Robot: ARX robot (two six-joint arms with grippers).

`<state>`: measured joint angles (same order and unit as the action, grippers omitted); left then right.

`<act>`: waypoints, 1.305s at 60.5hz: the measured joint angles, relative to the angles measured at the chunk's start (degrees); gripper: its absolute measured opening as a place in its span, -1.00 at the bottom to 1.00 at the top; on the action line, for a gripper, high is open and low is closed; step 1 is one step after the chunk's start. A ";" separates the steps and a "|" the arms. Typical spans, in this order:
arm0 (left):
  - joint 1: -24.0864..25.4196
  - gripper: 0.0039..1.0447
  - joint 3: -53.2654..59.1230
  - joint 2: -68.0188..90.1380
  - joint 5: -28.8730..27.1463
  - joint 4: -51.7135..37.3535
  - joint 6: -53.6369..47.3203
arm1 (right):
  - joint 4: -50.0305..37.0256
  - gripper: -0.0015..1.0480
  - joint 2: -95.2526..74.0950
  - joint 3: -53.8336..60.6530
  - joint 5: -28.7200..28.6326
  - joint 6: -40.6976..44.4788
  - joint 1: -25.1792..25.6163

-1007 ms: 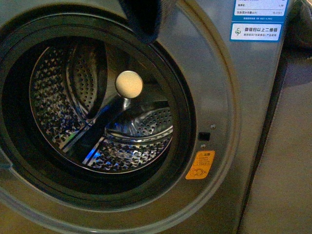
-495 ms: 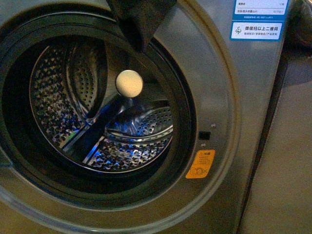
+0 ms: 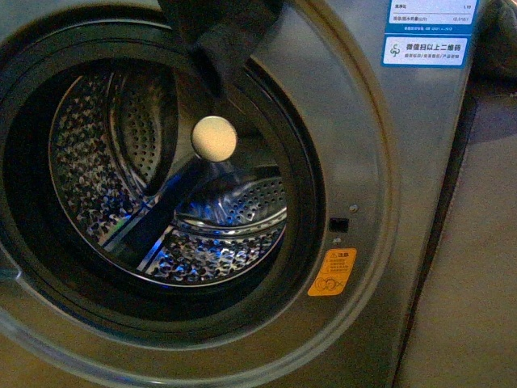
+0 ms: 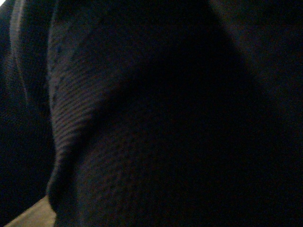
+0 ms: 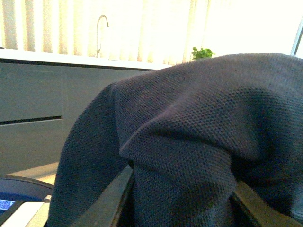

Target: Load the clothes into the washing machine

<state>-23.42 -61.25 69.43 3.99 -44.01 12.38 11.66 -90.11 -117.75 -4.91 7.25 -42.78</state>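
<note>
Hanging at the washer's (image 3: 367,153) open mouth: clothes (image 3: 220,31). My right end effector (image 5: 182,177) straddles them, tips covered; I cannot tell its grip. Left wrist view dark.

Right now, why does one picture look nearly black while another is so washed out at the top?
Left wrist view: dark, only cloth folds and weave visible. Right wrist view: the window behind is blown out to white glare, yet the clothes show a crisp weave. Front view: dim, with blue glints on the drum of the washing machine.
</note>
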 joint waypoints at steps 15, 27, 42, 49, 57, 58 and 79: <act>1.70 -0.52 2.75 -1.40 -0.87 -0.04 0.74 | -0.13 0.50 0.00 -0.02 -0.15 0.02 0.00; 1.92 -0.76 5.79 -2.62 -1.25 -2.03 2.21 | -0.26 0.87 0.02 -0.04 -0.22 -0.02 0.00; 2.62 -0.77 11.63 -6.67 -0.22 -4.11 3.50 | -15.12 0.86 2.27 7.13 13.73 3.82 -2.16; 3.48 -0.77 14.38 -8.55 0.72 -4.87 3.98 | -27.69 0.86 8.74 20.02 22.97 6.43 -3.96; 3.91 -0.77 17.99 -10.25 1.60 -6.25 3.72 | -34.36 0.86 19.26 36.44 29.27 6.88 -4.70; 3.96 -0.77 18.29 -10.36 1.66 -6.32 3.72 | -34.64 0.86 20.04 37.64 29.70 6.88 -4.68; 10.19 -0.77 26.64 -11.85 6.01 -8.94 3.13 | -33.90 0.85 39.91 68.48 40.50 -4.02 5.60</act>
<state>-13.23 -34.61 57.58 10.00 -52.95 15.51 -22.24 -50.19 -49.28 35.59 3.22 -37.19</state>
